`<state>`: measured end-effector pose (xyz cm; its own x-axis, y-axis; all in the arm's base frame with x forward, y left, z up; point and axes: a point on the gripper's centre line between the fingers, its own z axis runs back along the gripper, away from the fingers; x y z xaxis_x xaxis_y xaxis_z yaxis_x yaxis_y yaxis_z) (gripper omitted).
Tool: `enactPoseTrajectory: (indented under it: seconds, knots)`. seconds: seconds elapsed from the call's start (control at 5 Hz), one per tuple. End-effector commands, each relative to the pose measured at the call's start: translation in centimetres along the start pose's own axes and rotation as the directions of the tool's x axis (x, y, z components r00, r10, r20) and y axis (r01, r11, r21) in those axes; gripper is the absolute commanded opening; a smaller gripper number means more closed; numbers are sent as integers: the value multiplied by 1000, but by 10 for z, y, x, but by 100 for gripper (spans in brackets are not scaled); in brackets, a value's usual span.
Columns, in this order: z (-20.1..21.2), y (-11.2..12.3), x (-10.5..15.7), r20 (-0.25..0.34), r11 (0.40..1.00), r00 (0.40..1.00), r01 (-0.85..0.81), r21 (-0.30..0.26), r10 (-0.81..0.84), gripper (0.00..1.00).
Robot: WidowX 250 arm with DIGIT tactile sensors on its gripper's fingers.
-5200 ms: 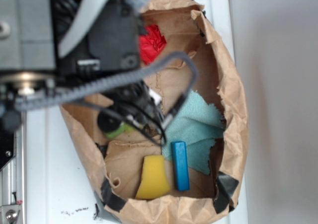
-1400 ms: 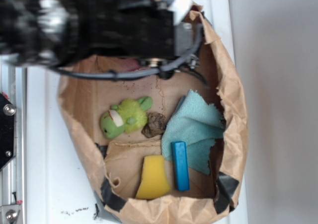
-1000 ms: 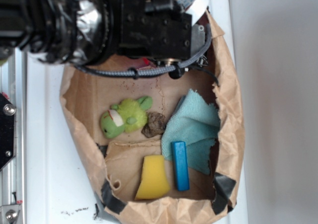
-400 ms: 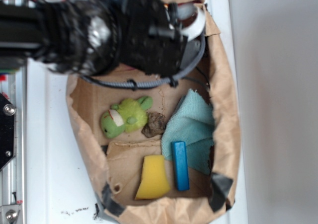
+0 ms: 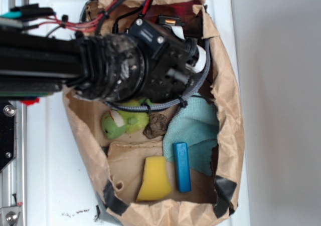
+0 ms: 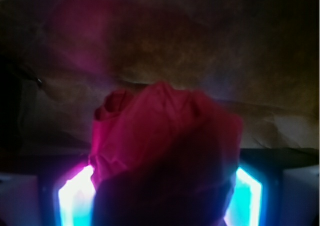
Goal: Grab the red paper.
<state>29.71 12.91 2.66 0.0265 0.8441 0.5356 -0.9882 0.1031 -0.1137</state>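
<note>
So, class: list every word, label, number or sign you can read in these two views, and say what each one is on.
None can be read.
The white label on the black robot arm: print too small and blurred to read.
The wrist view shows only the red paper between the glowing fingers; no writing.

a crumpled brown paper bag lies open on a white tabletop, its torn rim patched with black tape. inside, a green plush toy sits beside a small brown lump. to their right lies a teal woven cloth. a blue rectangular block overlaps the cloth's lower edge, with a yellow foam sponge just beside it.
</note>
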Motion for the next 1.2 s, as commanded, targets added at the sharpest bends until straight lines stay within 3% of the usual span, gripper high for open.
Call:
enactPoseTrajectory:
  seconds: [0.0, 0.4, 0.6, 0.8, 1.0]
  knots:
    - [22, 10, 15, -41, 995, 996, 73, -61, -75, 0]
    - [64, 20, 23, -171, 940, 932, 290, -180, -321, 0]
    - [82, 17, 22, -195, 920, 910, 322, -224, -366, 0]
    - [103, 15, 21, -236, 880, 856, 403, -252, -459, 0]
    - [134, 21, 20, -272, 790, 751, 510, -339, -602, 0]
